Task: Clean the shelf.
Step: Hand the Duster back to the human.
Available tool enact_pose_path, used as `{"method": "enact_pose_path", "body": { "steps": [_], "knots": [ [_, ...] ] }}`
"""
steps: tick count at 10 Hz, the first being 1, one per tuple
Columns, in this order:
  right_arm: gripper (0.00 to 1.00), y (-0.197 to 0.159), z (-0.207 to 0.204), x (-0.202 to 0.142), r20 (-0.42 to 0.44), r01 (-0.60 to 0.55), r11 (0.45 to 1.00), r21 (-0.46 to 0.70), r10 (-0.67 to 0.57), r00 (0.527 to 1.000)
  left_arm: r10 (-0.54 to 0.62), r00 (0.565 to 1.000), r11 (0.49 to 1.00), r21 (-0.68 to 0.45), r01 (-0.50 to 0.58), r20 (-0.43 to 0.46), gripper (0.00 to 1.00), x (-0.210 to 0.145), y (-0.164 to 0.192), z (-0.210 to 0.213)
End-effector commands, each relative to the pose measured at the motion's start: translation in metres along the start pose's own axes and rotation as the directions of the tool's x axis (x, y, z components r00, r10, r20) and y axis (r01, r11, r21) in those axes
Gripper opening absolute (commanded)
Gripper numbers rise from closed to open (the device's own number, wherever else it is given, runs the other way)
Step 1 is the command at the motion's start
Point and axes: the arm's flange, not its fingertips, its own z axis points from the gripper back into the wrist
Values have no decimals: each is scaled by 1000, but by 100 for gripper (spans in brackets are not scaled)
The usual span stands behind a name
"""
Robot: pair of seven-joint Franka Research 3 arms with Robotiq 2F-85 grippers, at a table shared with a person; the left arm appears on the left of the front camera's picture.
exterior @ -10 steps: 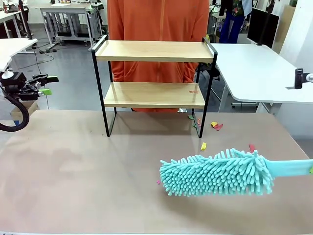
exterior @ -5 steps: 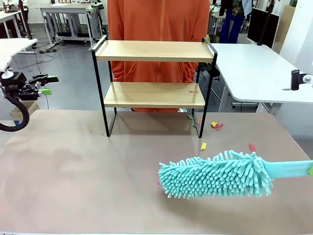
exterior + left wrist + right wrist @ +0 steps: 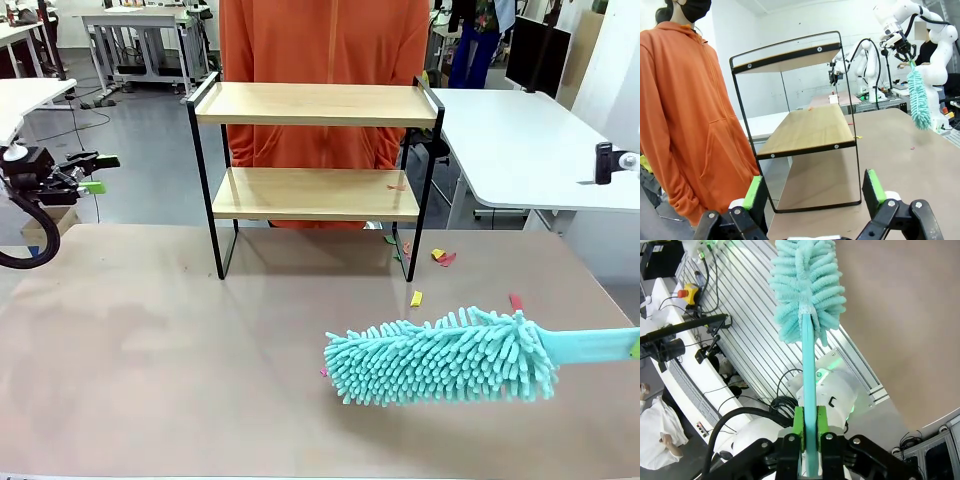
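Person in orange hoodie (image 3: 322, 60) behind, coloured paper scraps (image 3: 441, 257) on tan tabletop (image 3: 150, 350), white side table (image 3: 520, 140) at right.

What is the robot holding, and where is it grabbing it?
The right gripper is shut on the teal duster, pinching the far end of its flat handle. The left gripper is open and holds nothing.

**The Gripper Holds a Fluffy Blue-Green Duster**

The right gripper (image 3: 808, 427) is at 6 o'clock. Its green pads (image 3: 798, 426) press tight on both sides of the thin handle of a duster (image 3: 806, 287). The handle runs straight up to the fluffy head at 12 o'clock. A brown table top (image 3: 900, 320) fills the side from 1 to 4 o'clock. A white robot base (image 3: 832, 395) sits in the middle. A ridged metal panel (image 3: 747, 350) lies toward 9 o'clock.
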Motion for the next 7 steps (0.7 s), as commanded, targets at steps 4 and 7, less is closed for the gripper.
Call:
{"method": "enact_pose_path", "body": {
  "steps": [4, 7],
  "knots": [
    [13, -79, 7, 25, 161, -155, 986, -68, 164, 973, 59, 995, 996, -77, -52, 86, 100, 21, -68, -47],
    [13, -112, 13, 29, 268, -323, 933, -156, 355, 896, 78, 997, 993, -87, -78, -1, 100, 36, -138, -90]
  ]
}}
